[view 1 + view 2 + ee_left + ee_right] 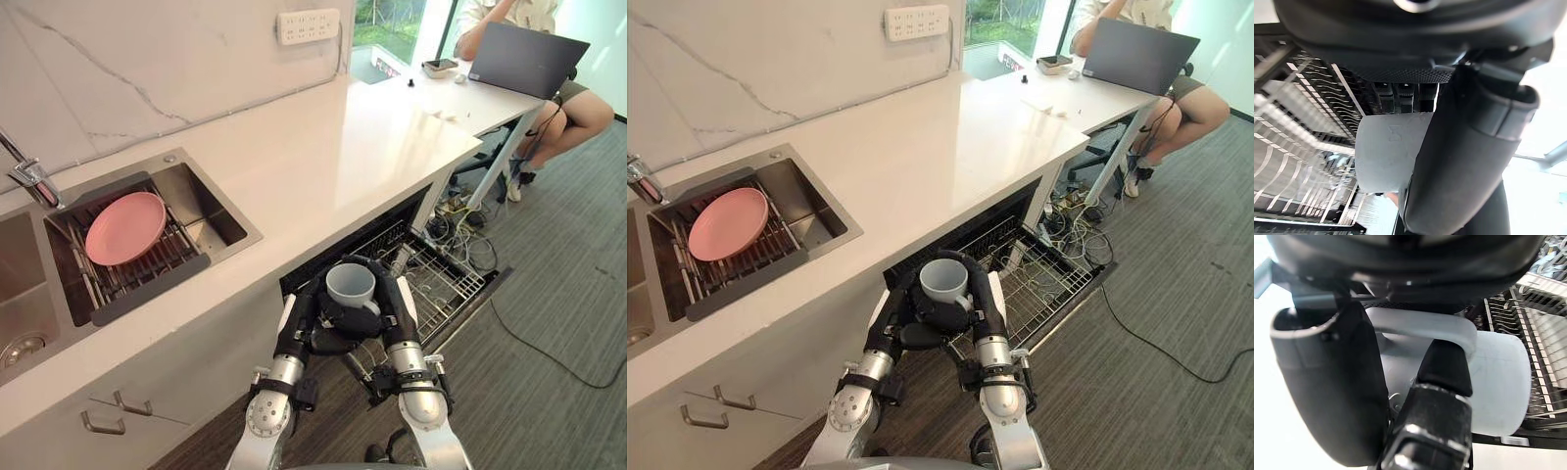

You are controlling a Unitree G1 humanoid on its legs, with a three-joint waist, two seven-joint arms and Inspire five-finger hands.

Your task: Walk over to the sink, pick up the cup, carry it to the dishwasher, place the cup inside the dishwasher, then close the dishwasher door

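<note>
A grey-blue cup (pixel 351 284) is upright, mouth up, held between both hands in front of the counter edge, above the near end of the pulled-out wire rack (pixel 443 279). My left hand (pixel 298 328) curls round the cup's left side, and the cup (pixel 1386 152) shows past that hand's thumb (pixel 1474 147). My right hand (pixel 397 311) wraps the other side. In the right wrist view one of its fingers (pixel 1442 367) hooks across the cup's handle (pixel 1420 330). The dishwasher (pixel 392 220) is open under the counter, its door (pixel 480 304) folded down.
The white countertop (pixel 323 157) runs along the left, with a sink (pixel 211 211) holding a pink plate (pixel 125 227) on a rack and a faucet (pixel 29 176). A person sits with a laptop (pixel 524 59) at the far desk. Cables (pixel 470 240) lie beyond the dishwasher door.
</note>
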